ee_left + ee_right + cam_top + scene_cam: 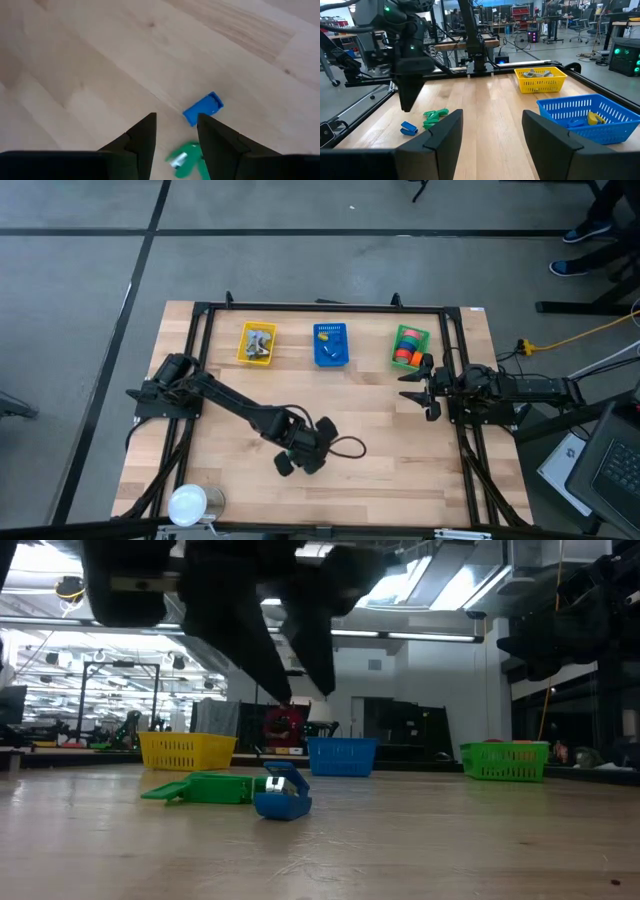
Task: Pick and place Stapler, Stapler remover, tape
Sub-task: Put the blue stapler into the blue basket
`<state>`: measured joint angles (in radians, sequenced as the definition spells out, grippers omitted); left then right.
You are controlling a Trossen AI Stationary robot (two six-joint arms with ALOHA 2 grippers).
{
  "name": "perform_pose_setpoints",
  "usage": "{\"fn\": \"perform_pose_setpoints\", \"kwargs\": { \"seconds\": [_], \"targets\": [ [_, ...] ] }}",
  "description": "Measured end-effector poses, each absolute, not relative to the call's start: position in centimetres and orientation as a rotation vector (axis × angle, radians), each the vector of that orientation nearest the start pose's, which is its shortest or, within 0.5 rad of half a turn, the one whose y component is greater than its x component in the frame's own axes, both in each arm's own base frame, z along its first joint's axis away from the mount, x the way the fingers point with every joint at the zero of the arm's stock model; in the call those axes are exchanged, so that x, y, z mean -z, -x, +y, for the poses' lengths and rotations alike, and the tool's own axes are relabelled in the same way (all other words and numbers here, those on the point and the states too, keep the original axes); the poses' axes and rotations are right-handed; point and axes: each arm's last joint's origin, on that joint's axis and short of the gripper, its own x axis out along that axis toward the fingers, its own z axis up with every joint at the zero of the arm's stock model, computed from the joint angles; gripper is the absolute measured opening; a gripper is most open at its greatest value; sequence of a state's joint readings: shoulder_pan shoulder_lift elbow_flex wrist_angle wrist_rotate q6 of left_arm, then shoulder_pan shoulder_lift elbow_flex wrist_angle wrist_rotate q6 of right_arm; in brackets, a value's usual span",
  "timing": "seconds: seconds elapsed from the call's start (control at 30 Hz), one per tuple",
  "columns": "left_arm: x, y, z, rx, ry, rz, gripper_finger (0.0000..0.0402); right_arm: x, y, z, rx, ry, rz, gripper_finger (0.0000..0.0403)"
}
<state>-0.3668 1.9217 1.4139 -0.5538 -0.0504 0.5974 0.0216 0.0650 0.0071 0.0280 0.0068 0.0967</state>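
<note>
A small green stapler [210, 787] and a blue stapler remover [283, 798] lie side by side on the wooden table, near its middle. In the left wrist view the remover [202, 108] lies just past the fingertips and the stapler [185, 157] shows between the fingers. My left gripper [300, 690] hangs open above the two, pointing steeply down, clear of both. It hides them in the high view [298, 460]. The tape rolls [405, 352] sit in the green basket [423, 337]. My right gripper [425, 388] waits open and level at the table's right edge.
A yellow basket [243, 345] and a blue basket [331, 362], both with small items inside, stand in a row with the green one along the far side. A white round object [187, 503] sits at the near left corner. Bare wood lies around the two pieces.
</note>
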Motion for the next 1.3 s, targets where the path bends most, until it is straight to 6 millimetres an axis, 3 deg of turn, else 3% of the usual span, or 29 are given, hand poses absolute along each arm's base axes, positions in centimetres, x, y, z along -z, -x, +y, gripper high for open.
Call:
{"fn": "perform_pose_setpoints", "kwargs": {
  "seconds": [0.4,0.87,1.2,1.3],
  "targets": [
    [-19.9,-37.2,-15.3,0.85,-0.998,0.808,0.0139,-16.3,-10.1,0.2,-0.013,-0.096,0.031,0.021],
    [-15.3,-38.5,-14.7,1.001,-1.186,0.827,0.0139,-16.3,-10.1,0.2,-0.013,-0.096,0.031,0.021],
    [-13.7,-39.3,-13.9,1.063,-1.151,0.817,0.0137,-16.3,-10.1,0.2,-0.013,-0.096,0.031,0.021],
    [-13.6,-39.3,-13.7,1.043,-1.103,0.842,0.012,-16.3,-10.1,0.2,-0.013,-0.096,0.031,0.021]
  ]
}}
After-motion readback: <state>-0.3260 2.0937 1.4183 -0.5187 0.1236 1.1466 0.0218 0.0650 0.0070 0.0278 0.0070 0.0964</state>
